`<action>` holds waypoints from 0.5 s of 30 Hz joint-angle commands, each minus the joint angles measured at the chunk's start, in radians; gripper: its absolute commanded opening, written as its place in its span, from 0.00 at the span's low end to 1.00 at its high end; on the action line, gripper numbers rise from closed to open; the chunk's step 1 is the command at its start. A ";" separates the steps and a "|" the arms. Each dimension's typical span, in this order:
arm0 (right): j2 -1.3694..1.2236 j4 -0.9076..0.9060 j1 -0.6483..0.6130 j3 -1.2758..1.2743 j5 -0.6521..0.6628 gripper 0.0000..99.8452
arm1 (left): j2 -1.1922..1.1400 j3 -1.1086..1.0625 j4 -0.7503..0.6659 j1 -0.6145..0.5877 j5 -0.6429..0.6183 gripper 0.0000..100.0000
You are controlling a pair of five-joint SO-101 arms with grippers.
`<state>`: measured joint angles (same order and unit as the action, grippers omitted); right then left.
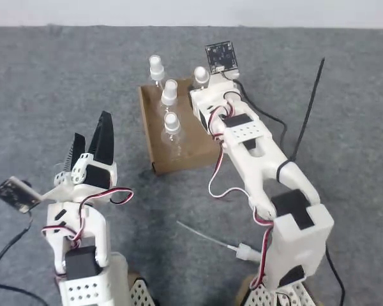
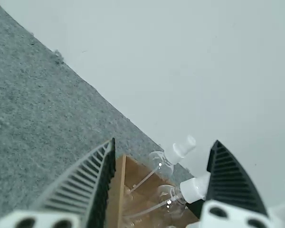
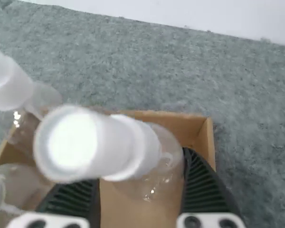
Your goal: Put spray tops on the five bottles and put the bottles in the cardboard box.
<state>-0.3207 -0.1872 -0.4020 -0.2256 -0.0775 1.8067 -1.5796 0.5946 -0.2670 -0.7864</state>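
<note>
We see the left end effector (image 1: 90,127) at the lower left of the high view. It is raised above the grey worktop (image 1: 64,76) with its two dark fingers (image 1: 103,140) spread apart and nothing between them. In its own wrist view the same gap frames the cardboard box (image 2: 118,190) farther off.

The cardboard box (image 1: 147,127) sits just above the centre of the high view. Three bottles stand upright along its left side, each with a white spray top. The far bottle (image 1: 156,67) is at the box's upper left corner, the middle bottle (image 1: 170,92) just below it, and the near bottle (image 1: 172,127) lower again, about mid-box.

The right arm (image 1: 262,159) stretches from the lower right up to the box's upper right corner. There the right end effector (image 3: 140,171) is clamped on a fourth, capped bottle (image 3: 133,142), with one ribbed finger (image 3: 204,190) on each side of the clear body. In the right wrist view, the box floor and its corner lie behind this bottle.

A loose spray top (image 1: 244,251) lies on the worktop at the lower centre of the high view, close to the right arm's base. Its thin tube points toward the upper left.
</note>
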 commanded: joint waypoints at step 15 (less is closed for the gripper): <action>-0.054 -0.004 0.025 0.063 -0.002 0.06 | 0.020 0.012 -0.032 -0.002 0.009 0.29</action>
<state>-0.3713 -0.1688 -0.4020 -0.1826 -0.0775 1.8067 -1.5796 0.5946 -0.2654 -0.7864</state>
